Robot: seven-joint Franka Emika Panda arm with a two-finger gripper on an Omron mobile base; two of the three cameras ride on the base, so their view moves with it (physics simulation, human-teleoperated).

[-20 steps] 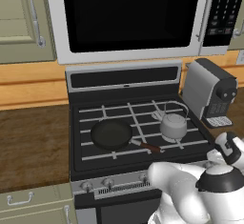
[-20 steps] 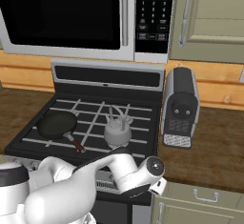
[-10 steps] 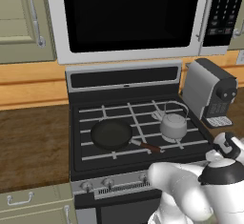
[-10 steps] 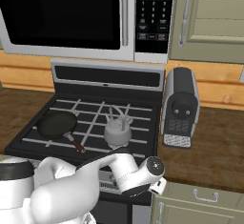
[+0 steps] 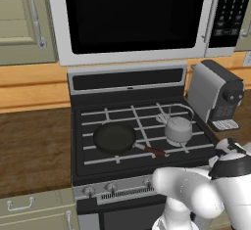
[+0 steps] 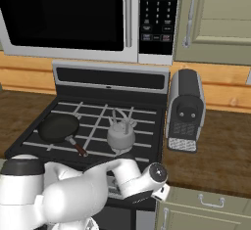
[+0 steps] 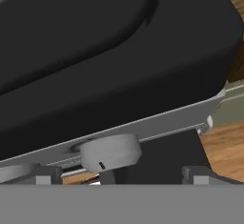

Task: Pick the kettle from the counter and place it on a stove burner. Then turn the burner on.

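Barely anything has shifted since the earlier frame: the white arm has eased slightly lower in front of the stove, while everything on the stove is as it was. The kettle (image 5: 178, 128) sits upright on the grate over the front right stove burner (image 5: 172, 140), its wire handle arched above it. Just left of it, the black frying pan (image 5: 114, 138) rests on the front left grate, its handle pointing toward the kettle but not touching it. The dark wood desk (image 5: 32, 150) runs along both sides of the stove, and a grey coffee machine (image 6: 185, 108) stands on its right stretch, near the stove's edge. A microwave (image 5: 132, 16) hangs above, leaving open room over the grates. In the hand view, the gripper (image 7: 121, 176) is spread wide and holds nothing, its fingertips (image 7: 194, 174) set to either side of a round silver knob (image 7: 110, 151) under the stove's front edge. Pale olive drawers (image 6: 206, 204) lie below the desk.
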